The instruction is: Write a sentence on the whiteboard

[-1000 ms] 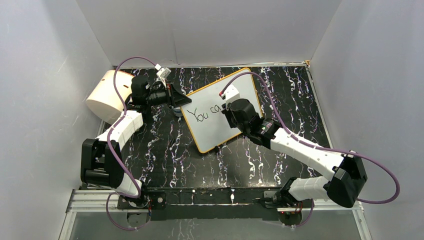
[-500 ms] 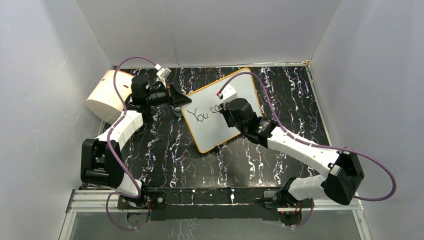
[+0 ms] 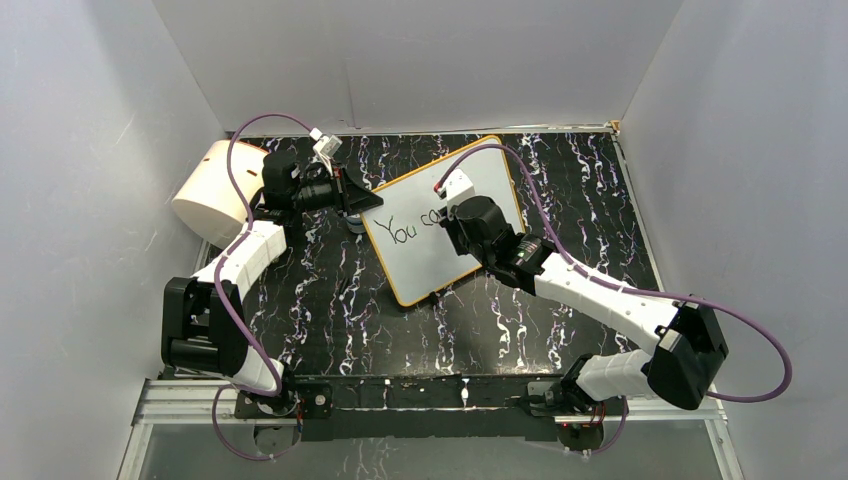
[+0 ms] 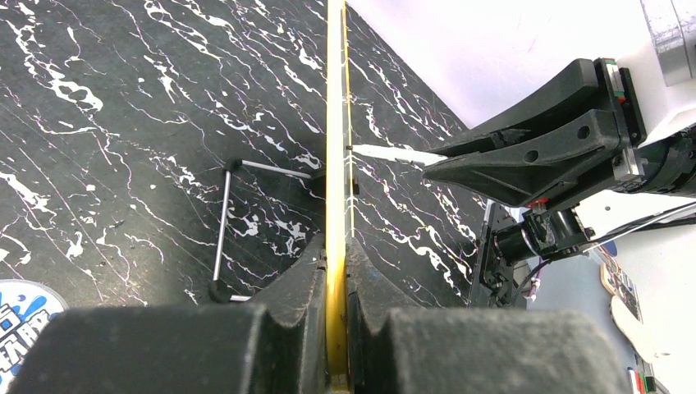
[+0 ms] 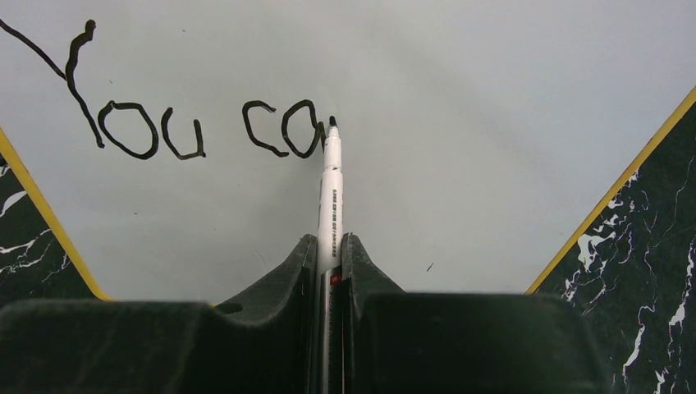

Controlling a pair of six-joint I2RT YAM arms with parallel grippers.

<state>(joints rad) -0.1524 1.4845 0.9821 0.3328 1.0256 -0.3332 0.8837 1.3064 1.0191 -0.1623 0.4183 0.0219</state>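
While the right gripper (image 5: 328, 250) grips a marker (image 5: 331, 189), its tip touching the whiteboard (image 5: 460, 98) after the sentence (image 5: 156, 131) fragment "You ca", the left gripper (image 4: 336, 275) clamps the board's yellow rim toward the table's (image 3: 600, 200) far edge, seen edge-on only from its wrist.

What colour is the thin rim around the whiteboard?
Orange-yellow. The rim of the whiteboard shows best in the right wrist view.

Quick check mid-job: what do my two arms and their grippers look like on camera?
The left arm and right arm match: white shells, black joint housings, a purple cable looping along each. The left gripper and right gripper are matte black wedges tapering to the tips. A small white block sits at each wrist.
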